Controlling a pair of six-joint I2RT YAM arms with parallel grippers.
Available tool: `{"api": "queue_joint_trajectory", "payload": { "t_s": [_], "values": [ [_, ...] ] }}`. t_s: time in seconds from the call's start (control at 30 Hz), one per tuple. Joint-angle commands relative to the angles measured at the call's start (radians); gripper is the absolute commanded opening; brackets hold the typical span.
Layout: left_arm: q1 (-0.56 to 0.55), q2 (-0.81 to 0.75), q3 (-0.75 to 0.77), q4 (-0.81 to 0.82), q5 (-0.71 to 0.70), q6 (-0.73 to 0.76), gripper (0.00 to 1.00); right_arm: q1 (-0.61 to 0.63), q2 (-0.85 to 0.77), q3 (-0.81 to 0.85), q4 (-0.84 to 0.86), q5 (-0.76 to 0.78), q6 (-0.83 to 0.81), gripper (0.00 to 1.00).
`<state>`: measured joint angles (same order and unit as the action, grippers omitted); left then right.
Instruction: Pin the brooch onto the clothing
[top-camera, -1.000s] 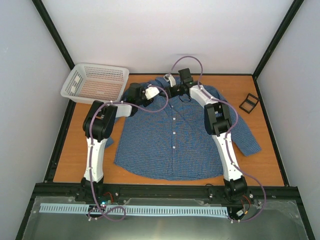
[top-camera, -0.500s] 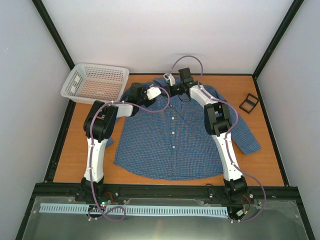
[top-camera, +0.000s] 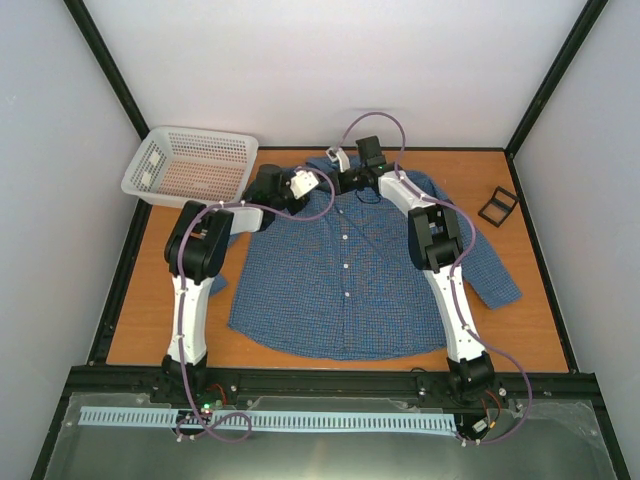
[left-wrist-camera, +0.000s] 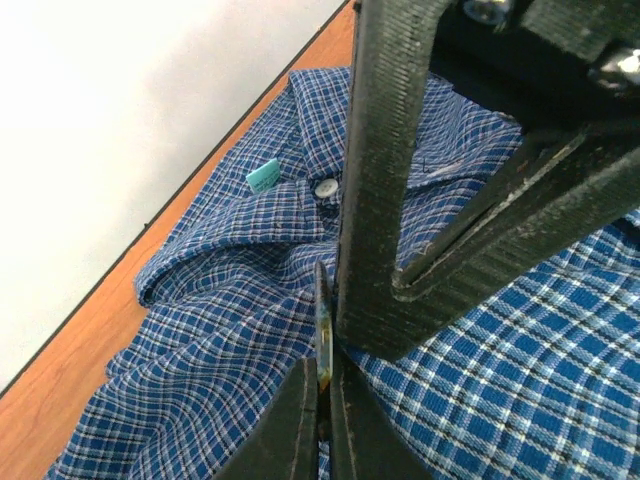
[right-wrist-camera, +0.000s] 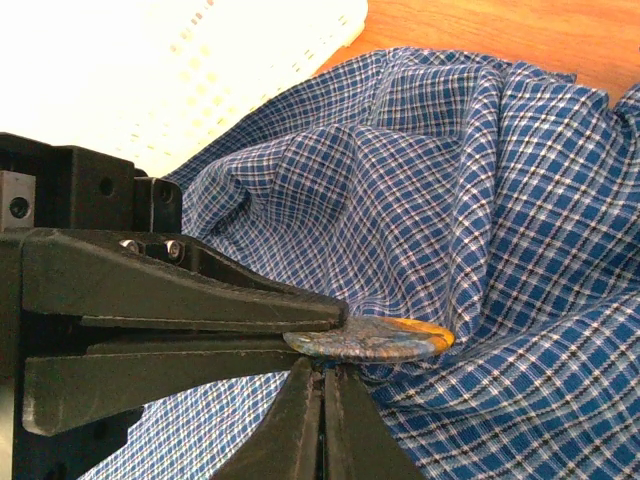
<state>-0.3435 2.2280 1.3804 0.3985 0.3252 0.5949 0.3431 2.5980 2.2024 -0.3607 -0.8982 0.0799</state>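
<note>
The blue checked shirt (top-camera: 340, 290) lies front up on the table (top-camera: 140, 320). A white basket (top-camera: 195, 165) sits off the shirt's collar end on the left arm's side. A small black box (top-camera: 497, 205) lies beyond the sleeve on the right arm's side, apart from it.

From above, both wrists crowd over the collar and hide what they carry. The wrist cameras show it: the left hand (left-wrist-camera: 323, 385) is clamped tight on the brooch (right-wrist-camera: 372, 338), a golden-brown disc held just over the rumpled cloth near the collar. The right hand (right-wrist-camera: 322, 380) is closed too, its tips against the brooch's underside; whether they nip its pin I cannot tell. That hand blocks much of the left wrist's view. A teal tag (left-wrist-camera: 263, 176) sits by the collar button (left-wrist-camera: 325, 188), its print too small to read.
</note>
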Motion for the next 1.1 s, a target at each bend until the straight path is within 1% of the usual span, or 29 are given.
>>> {"api": "queue_joint_trajectory", "payload": {
  "t_s": [0.0,0.13,0.23,0.27,0.4,0.5,0.57,0.63,0.73,0.83,0.97,1.03,1.07],
  "values": [
    [-0.008,-0.066,0.005,-0.009,0.167,-0.067,0.01,-0.004,-0.013,-0.009,0.062,0.039,0.016,0.04],
    [0.001,-0.063,0.005,-0.016,0.182,-0.084,0.01,-0.005,-0.027,-0.012,0.038,0.05,0.001,0.11],
    [0.012,-0.061,-0.001,-0.021,0.177,-0.087,0.01,-0.01,-0.066,-0.08,0.038,0.064,-0.012,0.2],
    [0.015,-0.062,-0.003,-0.023,0.176,-0.089,0.01,-0.013,-0.083,-0.106,0.045,0.063,-0.011,0.26],
    [0.024,-0.059,-0.002,-0.029,0.18,-0.091,0.01,-0.027,-0.171,-0.229,0.08,0.044,-0.032,0.42],
    [0.028,-0.055,0.002,-0.031,0.188,-0.095,0.01,-0.038,-0.237,-0.342,0.131,0.041,-0.063,0.57],
    [0.028,-0.052,0.004,-0.034,0.192,-0.095,0.01,-0.043,-0.251,-0.392,0.144,0.047,-0.091,0.64],
    [0.028,-0.053,0.003,-0.035,0.195,-0.096,0.01,-0.047,-0.247,-0.414,0.146,0.038,-0.111,0.65],
    [0.029,-0.051,0.003,-0.035,0.199,-0.096,0.01,-0.047,-0.232,-0.422,0.167,0.021,-0.117,0.64],
    [0.029,-0.053,0.005,-0.038,0.207,-0.099,0.01,-0.043,-0.206,-0.409,0.186,-0.008,-0.098,0.62],
    [0.029,-0.054,0.006,-0.043,0.213,-0.1,0.01,-0.028,-0.158,-0.361,0.191,-0.009,-0.076,0.61],
    [0.03,-0.056,0.005,-0.043,0.22,-0.103,0.01,-0.024,-0.132,-0.334,0.2,-0.02,-0.06,0.59],
    [0.03,-0.057,0.005,-0.043,0.226,-0.106,0.01,-0.023,-0.121,-0.32,0.202,-0.022,-0.051,0.55]
  ]
}}
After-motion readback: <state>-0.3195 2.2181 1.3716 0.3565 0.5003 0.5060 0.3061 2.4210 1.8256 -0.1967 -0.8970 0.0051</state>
